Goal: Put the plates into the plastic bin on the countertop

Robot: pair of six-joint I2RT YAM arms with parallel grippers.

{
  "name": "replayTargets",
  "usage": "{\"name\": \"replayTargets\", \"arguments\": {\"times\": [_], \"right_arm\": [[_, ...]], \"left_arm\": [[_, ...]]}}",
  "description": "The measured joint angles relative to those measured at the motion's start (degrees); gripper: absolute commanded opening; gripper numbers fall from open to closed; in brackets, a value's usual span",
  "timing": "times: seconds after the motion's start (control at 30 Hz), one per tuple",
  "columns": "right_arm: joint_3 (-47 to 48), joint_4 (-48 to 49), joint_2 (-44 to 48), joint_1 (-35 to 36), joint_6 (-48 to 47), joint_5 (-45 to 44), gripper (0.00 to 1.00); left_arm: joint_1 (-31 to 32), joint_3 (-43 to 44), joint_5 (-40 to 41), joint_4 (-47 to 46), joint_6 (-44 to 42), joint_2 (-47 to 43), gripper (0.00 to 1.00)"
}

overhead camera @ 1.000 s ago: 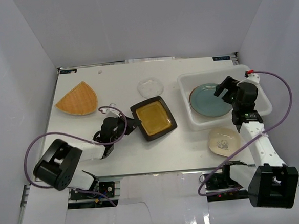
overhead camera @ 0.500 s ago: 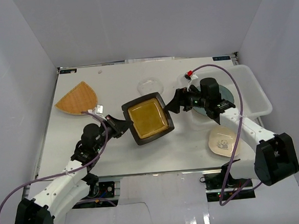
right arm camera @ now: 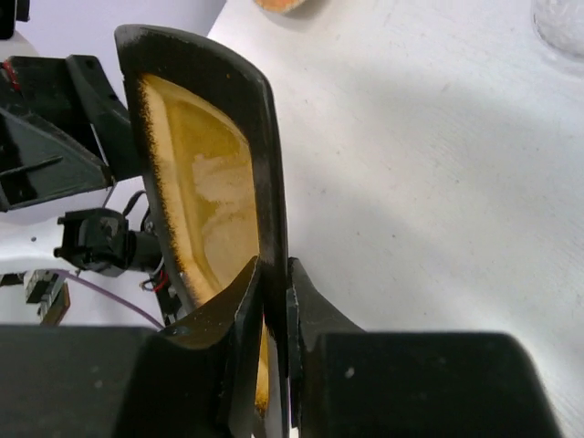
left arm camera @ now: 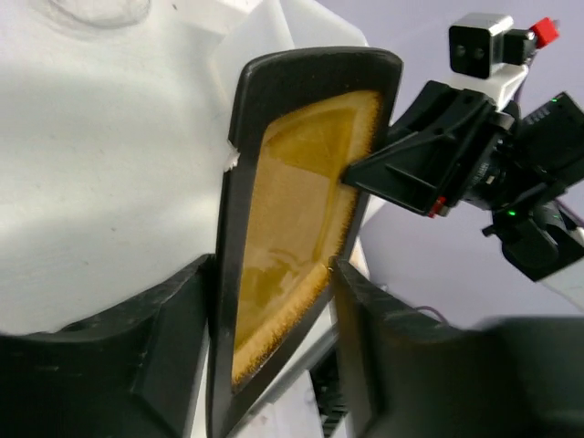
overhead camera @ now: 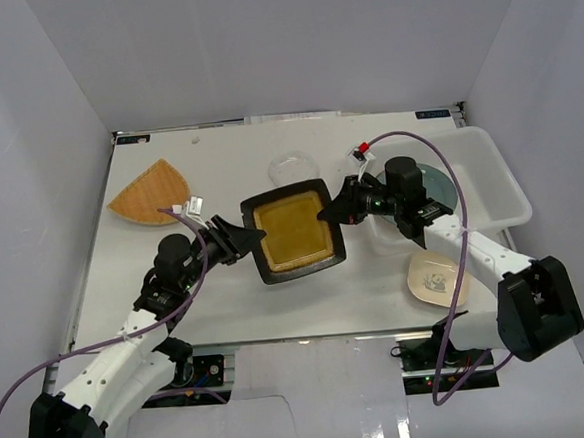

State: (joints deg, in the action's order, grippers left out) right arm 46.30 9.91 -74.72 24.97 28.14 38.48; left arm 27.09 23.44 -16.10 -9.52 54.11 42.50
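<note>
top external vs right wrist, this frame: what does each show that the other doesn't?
Only top external: the plastic bin with the round blue-grey plate inside, and a cream dish on the countertop beside it. Only right wrist: a close view of the right gripper pinched shut on the rim of the black square plate, seen edge-on. Both: that plate, with the left gripper at its opposite edge.

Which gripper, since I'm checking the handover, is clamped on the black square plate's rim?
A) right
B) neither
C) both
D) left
A: the right gripper is pinched shut on the rim of the black square plate, while the left gripper has its fingers spread apart on either side of it.
</note>
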Motion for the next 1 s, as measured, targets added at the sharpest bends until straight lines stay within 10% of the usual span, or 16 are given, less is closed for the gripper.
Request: {"name": "replayTargets", "arguments": {"times": [0.2,0.6,1.0], "right_arm": [[-0.4,0.6,4.3,-1.3,2.9,-3.4,0.08],[-6.4,3.5,10.6,-42.8,11.8,-8.3,0.08],[-9.3,-2.0,0.0,-48.2,7.2,-14.0,0.19]], "left_arm": [[0.0,7.1,4.2,1.2,-3.2,3.0,0.94],[-4.5,14.3,20.8,4.2,-9.0,20.5,0.96],[-21.9,16.9,23.2,7.9,-4.5,31.7,0.96]]}}
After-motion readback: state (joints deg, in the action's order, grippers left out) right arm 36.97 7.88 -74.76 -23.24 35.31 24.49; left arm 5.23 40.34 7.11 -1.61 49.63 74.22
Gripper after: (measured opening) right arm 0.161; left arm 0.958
